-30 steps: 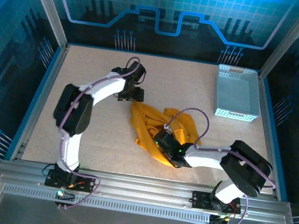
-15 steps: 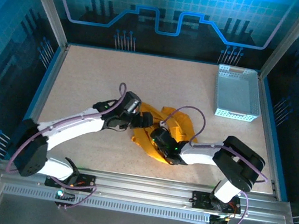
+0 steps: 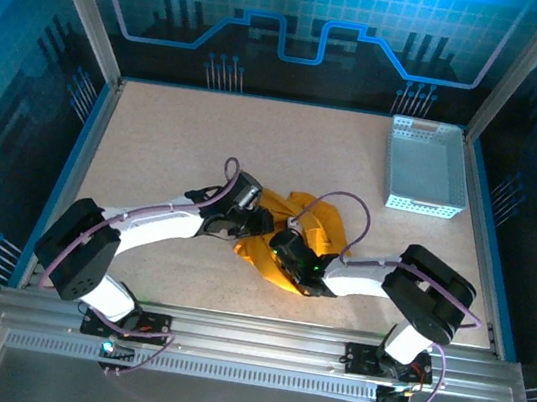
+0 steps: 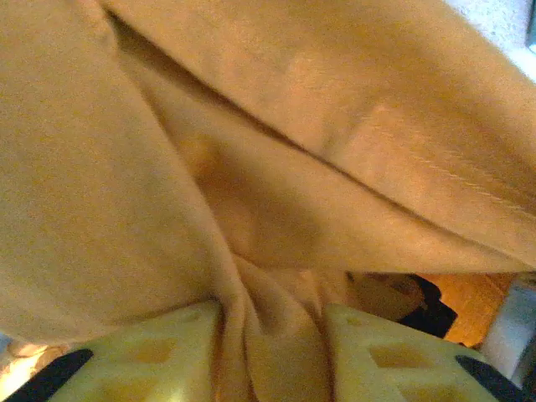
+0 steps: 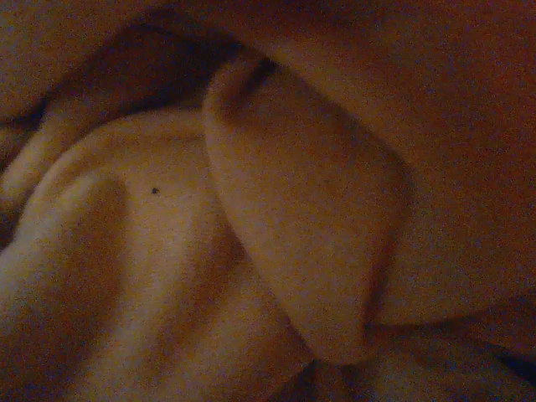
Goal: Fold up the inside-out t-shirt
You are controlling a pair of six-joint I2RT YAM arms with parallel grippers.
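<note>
Near the middle of the tabletop (image 3: 175, 147), a little toward 5 o'clock, the inside-out t-shirt (image 3: 329, 232) lay crumpled in an orange-yellow heap. From 8 o'clock the left arm reached in low, and the left claw (image 3: 263, 223) met the heap's 9 o'clock edge. Seen from the left wrist, the left claw (image 4: 272, 335) was clenched on a bunched fold of the shirt (image 4: 251, 167), the cloth squeezed between its two pale fingers (image 4: 159, 352). From 4 o'clock the right arm lay across the tabletop, and the right claw (image 3: 284, 247) was sunk into the heap at its 7 o'clock side. The right wrist camera saw dim folds of fabric (image 5: 293, 234), so whether that claw was released or clenched could not be told. At 2 o'clock, well apart from the shirt, a pale perforated basket (image 3: 424, 206) sat in the corner
</note>
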